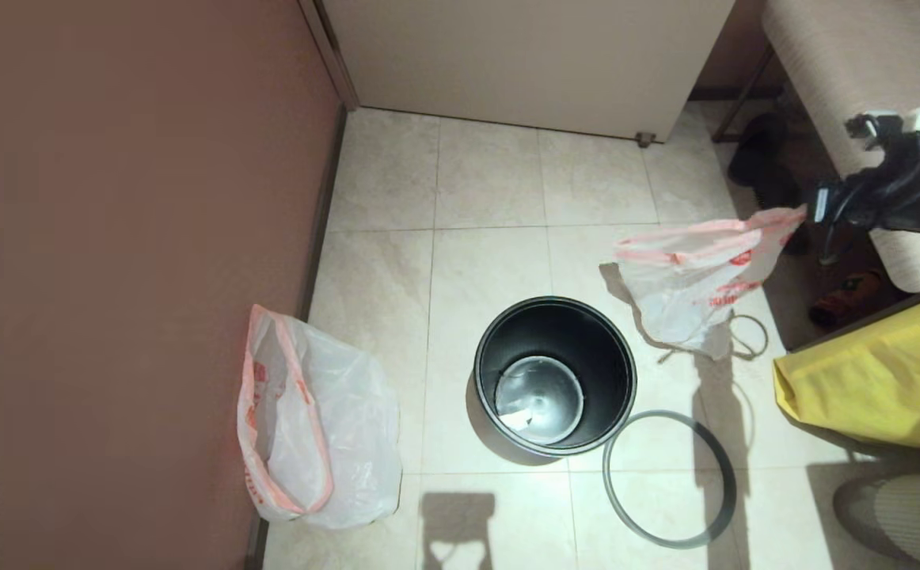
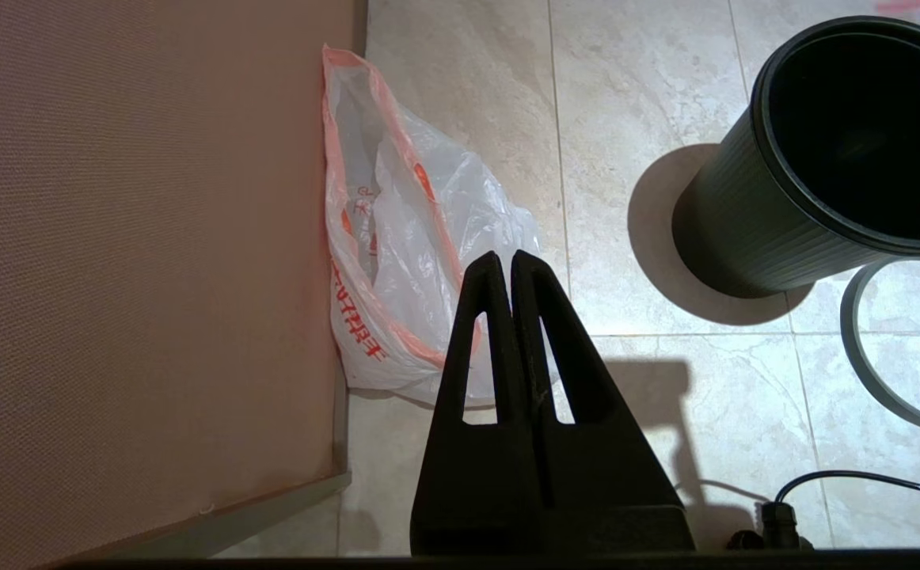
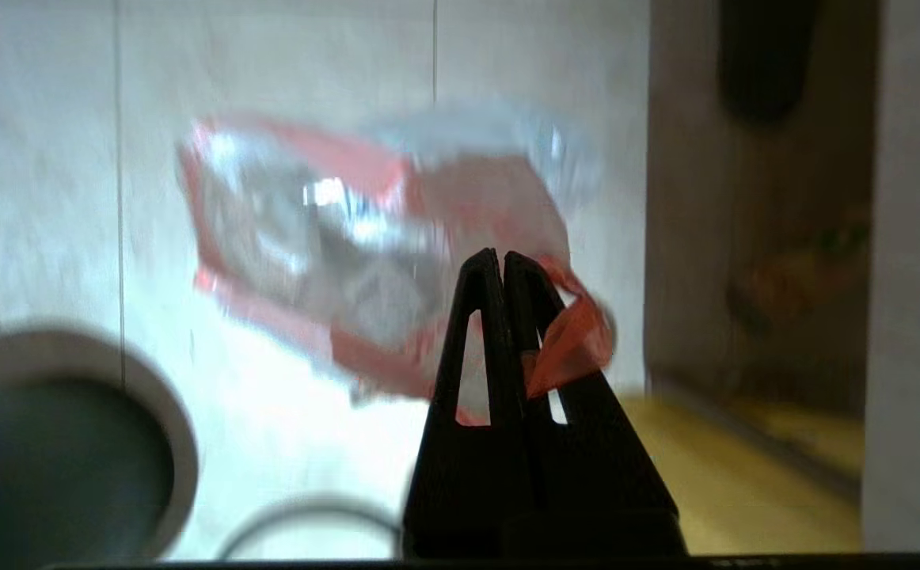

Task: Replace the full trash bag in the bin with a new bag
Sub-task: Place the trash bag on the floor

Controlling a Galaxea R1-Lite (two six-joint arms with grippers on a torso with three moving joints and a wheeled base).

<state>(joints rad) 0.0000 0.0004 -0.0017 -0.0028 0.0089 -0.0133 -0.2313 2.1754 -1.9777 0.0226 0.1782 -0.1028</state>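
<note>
The round black bin (image 1: 591, 340) stands open in the middle of the tiled floor, with no bag lining it. Its grey hoop (image 1: 607, 483) lies flat on the floor beside it. The full trash bag (image 1: 325, 427) slumps against the brown wall, with pale shapes showing through its film (image 2: 420, 237). My left gripper (image 2: 510, 255) hangs shut and empty above the floor near that bag. At the right, my right gripper (image 1: 812, 207) is shut on the pink rim of the new bag (image 1: 690, 293), which hangs limp above the floor. In the right wrist view the gripper (image 3: 501, 255) pinches the bag (image 3: 365, 269).
A yellow fabric bag (image 1: 887, 372) sits at the right edge, under a beige bench (image 1: 848, 63). Dark shoes (image 1: 761, 158) lie by the bench. A white cabinet (image 1: 523, 55) closes the back, and the brown wall (image 1: 112, 237) runs along the left. A thin cable loop's shadow lies under the hanging bag.
</note>
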